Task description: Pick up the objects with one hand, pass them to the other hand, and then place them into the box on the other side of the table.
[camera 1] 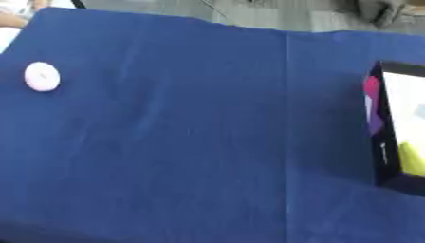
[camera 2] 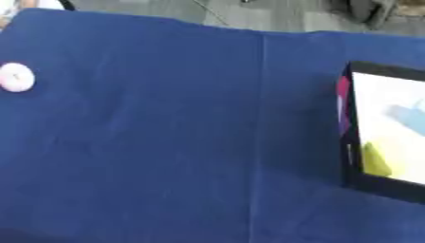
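Hands unseen, pink disc (camera 1: 41,76), black box (camera 2: 353,156)

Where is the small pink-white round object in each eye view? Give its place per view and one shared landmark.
Left eye view: the round object lies on the blue cloth near the left edge, in the upper part.
Right eye view: it sits hard against the left edge, at about the same height.
Shared landmark: the black-walled box at the right edge, with a yellow item inside. No robot hand shows in either view.
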Motion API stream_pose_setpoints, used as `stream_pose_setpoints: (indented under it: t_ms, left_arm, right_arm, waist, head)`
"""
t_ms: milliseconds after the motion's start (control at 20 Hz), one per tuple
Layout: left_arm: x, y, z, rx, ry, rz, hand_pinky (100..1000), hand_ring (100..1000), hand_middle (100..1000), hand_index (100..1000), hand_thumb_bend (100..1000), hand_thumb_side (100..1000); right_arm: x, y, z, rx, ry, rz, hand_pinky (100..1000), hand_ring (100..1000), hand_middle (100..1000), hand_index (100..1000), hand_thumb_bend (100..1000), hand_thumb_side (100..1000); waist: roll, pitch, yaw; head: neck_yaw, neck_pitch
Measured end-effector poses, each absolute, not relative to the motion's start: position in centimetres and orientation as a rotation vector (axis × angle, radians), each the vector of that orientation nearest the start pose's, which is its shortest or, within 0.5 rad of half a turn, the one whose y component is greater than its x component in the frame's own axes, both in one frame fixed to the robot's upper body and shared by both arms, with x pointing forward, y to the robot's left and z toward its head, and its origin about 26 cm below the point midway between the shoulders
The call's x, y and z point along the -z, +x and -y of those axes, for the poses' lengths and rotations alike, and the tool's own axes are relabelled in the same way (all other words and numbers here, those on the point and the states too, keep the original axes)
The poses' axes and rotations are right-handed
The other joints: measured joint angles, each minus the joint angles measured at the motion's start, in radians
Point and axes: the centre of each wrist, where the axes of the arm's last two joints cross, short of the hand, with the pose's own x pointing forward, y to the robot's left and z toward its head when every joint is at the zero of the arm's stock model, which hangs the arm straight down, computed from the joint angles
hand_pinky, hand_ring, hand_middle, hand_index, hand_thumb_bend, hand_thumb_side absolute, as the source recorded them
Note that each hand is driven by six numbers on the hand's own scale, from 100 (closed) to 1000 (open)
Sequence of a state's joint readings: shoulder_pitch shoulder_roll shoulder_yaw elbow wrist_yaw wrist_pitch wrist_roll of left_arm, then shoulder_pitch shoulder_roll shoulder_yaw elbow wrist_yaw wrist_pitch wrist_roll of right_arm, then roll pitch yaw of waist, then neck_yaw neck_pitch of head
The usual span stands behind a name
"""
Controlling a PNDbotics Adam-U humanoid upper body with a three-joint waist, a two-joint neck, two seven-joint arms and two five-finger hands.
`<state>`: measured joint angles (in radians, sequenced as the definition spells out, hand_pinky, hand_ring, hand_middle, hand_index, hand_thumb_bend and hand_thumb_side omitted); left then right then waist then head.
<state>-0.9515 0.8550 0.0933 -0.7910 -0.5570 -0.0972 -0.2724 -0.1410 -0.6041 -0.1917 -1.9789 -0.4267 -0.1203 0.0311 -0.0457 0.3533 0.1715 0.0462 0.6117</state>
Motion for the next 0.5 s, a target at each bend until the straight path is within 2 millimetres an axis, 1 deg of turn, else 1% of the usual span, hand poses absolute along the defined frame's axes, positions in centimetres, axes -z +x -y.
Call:
stream_pose_setpoints:
  t_ms: [100,250,400,500]
  left_arm:
    - [-28.7,42.3,-49.1,0.834,1.07,1.35,932,886,746,839,541,334]
    - [-28.6,42.6,-49.4,0.918,1.054,1.248,933,892,755,851,575,338]
    - [-28.4,42.8,-49.4,0.99,1.049,1.174,932,895,764,868,593,326]
    - [-28.4,43.2,-48.8,1.039,1.047,1.153,930,895,766,870,593,317]
  right_arm:
    - [-21.0,27.6,35.8,-0.285,-0.087,2.262,1000,1000,1000,1000,100,531]
    - [-20.9,27.6,35.8,-0.288,-0.089,2.26,1000,1000,1000,1000,100,530]
    - [-20.8,27.5,35.8,-0.294,-0.094,2.257,1000,1000,1000,1000,100,530]
    - [-20.8,27.5,35.7,-0.299,-0.094,2.255,1000,1000,1000,1000,100,530]
  waist:
    - [0.001,0.0,-0.002]
    - [0.001,0.001,-0.006]
    - [0.0,0.004,-0.007]
    - [-0.003,0.006,-0.008]
  head:
    - [0.007,-0.003]
    - [0.014,-0.008]
    - [0.014,-0.008]
    - [0.013,-0.008]
